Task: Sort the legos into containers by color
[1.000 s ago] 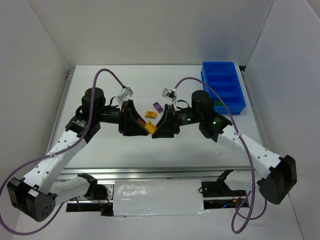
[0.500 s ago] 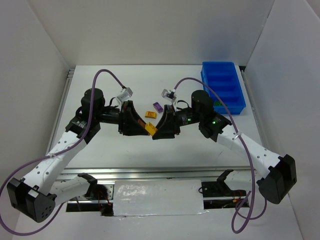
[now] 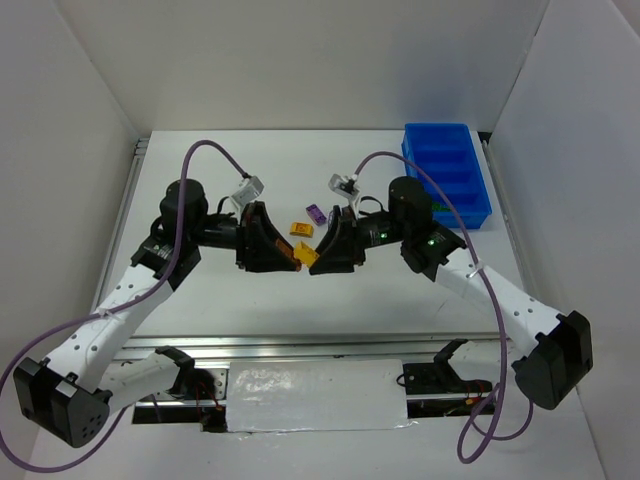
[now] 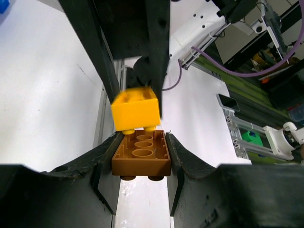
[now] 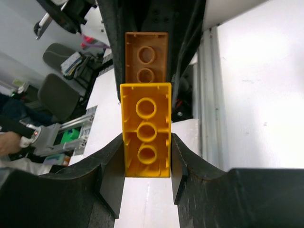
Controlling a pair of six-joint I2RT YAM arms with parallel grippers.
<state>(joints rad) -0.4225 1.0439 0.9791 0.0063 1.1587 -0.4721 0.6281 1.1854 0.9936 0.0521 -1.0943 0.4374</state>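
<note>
Both grippers meet tip to tip over the middle of the table. My left gripper is shut on a brown lego, whose hollow underside faces the left wrist camera. My right gripper is shut on a yellow lego. The two bricks sit end to end; I cannot tell whether they touch. A yellow-orange lego and a purple lego lie on the table just beyond the grippers. The blue tray of containers stands at the far right, with a green lego in its nearest compartment.
White walls close in the table on the left, back and right. A metal rail with a taped white sheet runs along the near edge between the arm bases. Purple cables loop above both arms.
The right gripper has shifted slightly to the right with the yellow lego. The left arm has stayed nearly still.
</note>
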